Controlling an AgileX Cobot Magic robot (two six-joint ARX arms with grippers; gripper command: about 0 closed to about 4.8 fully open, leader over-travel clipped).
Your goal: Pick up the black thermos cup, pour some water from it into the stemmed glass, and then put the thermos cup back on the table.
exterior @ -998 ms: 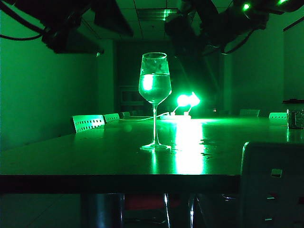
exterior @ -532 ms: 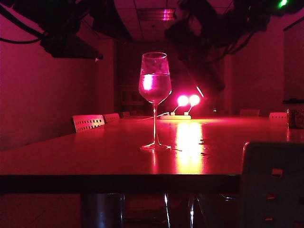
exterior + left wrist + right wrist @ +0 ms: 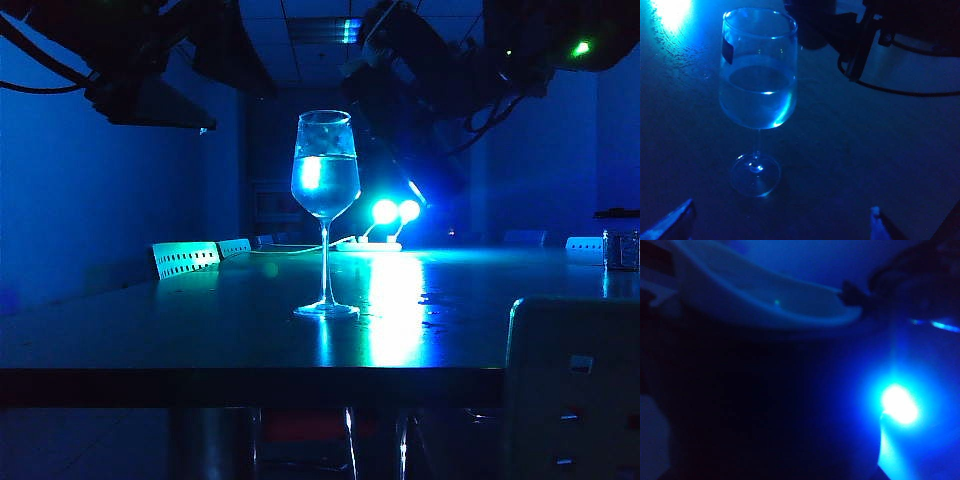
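Left pincer [image 3: 780,225] gaping over smooth stemmed glass [image 3: 758,90].

Stemmed glass [image 3: 325,215] on table [image 3: 200,330], both claws above, lamps [image 3: 397,211] behind.

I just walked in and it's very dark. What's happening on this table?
The right hand grips a tall black thermos cup in the air near a clear stemmed wine glass, which stands about half full of water on the glossy table. The left hand hovers open and empty near the glass.
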